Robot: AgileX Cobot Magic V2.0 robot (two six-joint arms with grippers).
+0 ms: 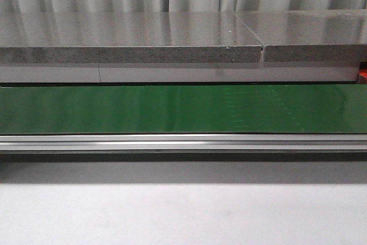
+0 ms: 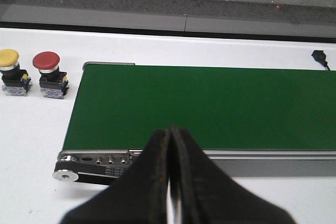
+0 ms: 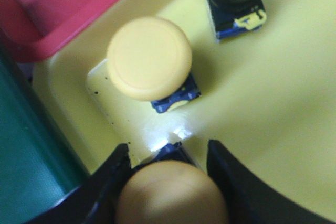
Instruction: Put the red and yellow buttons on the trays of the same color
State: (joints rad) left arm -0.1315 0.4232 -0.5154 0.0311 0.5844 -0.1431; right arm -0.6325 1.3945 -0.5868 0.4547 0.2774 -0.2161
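1. The right end effector [image 3: 170, 182] is pinching a yellow button [image 3: 170, 195] over the yellow tray [image 3: 262, 114]. Judging from this, releasing here could be knocking it into the nearest of two buttons already sitting there [image 3: 149, 59], just beyond the fingers.
2. The red tray [image 3: 58, 9] is lying beside the yellow one, farther off.
3. The left end effector [image 2: 169, 182] is pressed together, holding nothing, hovering near the green belt [image 2: 210, 106].
4. Beyond the belt's end, a red button [image 2: 47, 72] and another yellow button [image 2: 10, 69] are waiting on the tabletop [image 2: 31, 129], well apart from that end effector.
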